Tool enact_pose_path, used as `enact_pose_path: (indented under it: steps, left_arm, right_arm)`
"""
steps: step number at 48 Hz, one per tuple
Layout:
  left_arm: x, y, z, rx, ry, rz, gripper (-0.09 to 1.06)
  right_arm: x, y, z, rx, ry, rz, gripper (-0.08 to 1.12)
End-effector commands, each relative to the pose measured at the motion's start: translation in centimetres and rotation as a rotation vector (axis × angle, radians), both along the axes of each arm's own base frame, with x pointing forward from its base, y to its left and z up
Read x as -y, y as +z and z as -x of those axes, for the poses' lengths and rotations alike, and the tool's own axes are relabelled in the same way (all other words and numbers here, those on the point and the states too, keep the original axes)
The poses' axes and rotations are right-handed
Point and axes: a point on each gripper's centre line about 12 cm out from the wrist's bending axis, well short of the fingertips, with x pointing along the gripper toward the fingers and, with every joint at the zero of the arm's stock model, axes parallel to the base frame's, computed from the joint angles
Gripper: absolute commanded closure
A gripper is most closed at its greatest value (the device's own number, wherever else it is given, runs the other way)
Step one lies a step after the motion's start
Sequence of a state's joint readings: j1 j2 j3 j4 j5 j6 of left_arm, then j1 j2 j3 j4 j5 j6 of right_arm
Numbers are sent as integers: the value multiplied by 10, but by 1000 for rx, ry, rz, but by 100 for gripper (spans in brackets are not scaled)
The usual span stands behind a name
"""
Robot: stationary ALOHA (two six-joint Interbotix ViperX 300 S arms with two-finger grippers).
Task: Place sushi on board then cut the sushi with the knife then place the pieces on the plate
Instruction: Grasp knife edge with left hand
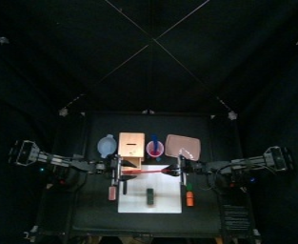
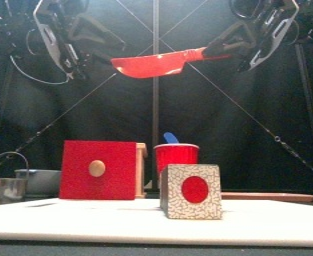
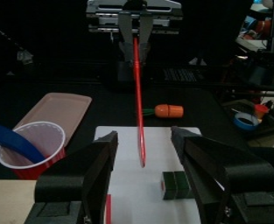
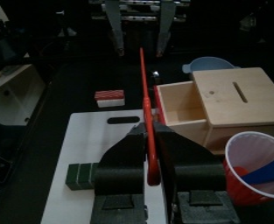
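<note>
Sushi [image 1: 149,197] sits on board [image 1: 168,189]. Right gripper [image 4: 151,140] clenched on red knife [image 2: 156,65], well above it; left gripper [image 3: 147,140] released. I reckon cutting and loading plate [image 1: 183,145] remain.

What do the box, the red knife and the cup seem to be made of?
Box: likely wood, pale and matte, unpainted on top; its drawer front looks painted red.
Red knife: probably plastic, one even bright red, smooth.
Cup: probably thin plastic, red outside, paler inside.
</note>
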State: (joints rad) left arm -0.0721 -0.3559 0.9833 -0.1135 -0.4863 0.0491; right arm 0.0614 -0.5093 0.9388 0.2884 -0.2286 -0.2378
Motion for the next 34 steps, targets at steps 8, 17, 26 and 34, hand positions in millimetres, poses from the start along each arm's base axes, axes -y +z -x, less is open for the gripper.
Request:
enact_pose_path:
  steps: [8, 17, 26, 34]
  left_arm:
    - [-3, 4, -14, 2, 8, -6, 11]
    - [-2, 5, -21, -17, -2, -23, 11]
    - [-6, 4, -23, -51, 6, -22, 12]
    - [-5, -1, -23, -92, 0, -26, 19]
  right_arm:
    - [1, 8, -2, 27, -6, -5, 73]
    - [0, 6, -3, 21, -4, -4, 73]
    - [0, 5, -4, 18, -3, -4, 73]
    - [0, 6, -5, 19, -4, -7, 73]
